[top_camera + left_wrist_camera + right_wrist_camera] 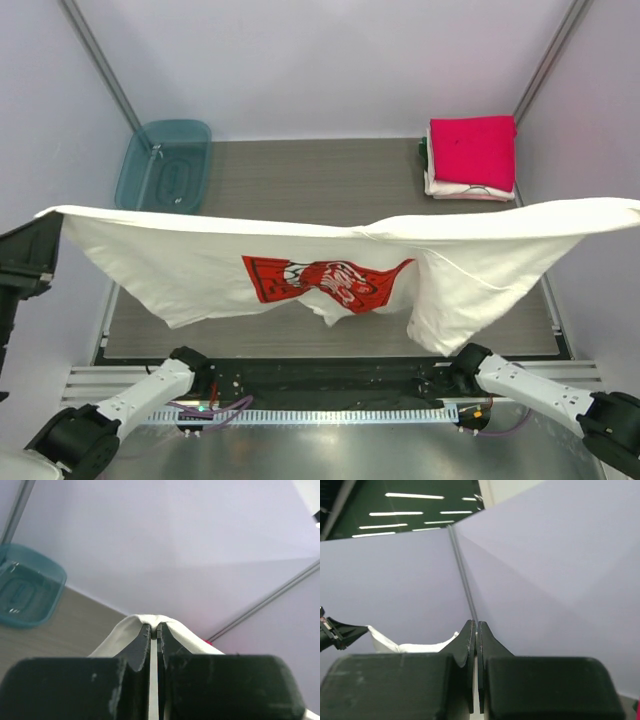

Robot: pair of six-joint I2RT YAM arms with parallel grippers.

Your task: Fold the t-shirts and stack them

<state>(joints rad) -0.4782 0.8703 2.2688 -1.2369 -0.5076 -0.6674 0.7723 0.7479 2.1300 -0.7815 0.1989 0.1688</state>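
A cream-white t-shirt (200, 250) with a red-and-black chest print (325, 282) hangs stretched in the air across the whole table. My left gripper (48, 218) is shut on its left corner, and the cloth (125, 630) drapes over the closed tips (155, 630). My right gripper (476, 627) is shut on the right corner, off the right edge of the top view; a strip of white cloth (420, 646) trails away from it. A bright pinkish-red folded t-shirt (475, 148) lies on top of pale folded ones (468, 190) at the back right.
A translucent teal tub (163, 165) sits at the back left of the grey table (300, 170), also in the left wrist view (25, 592). Pale lilac walls enclose the table on three sides. Both arm bases stand at the near edge.
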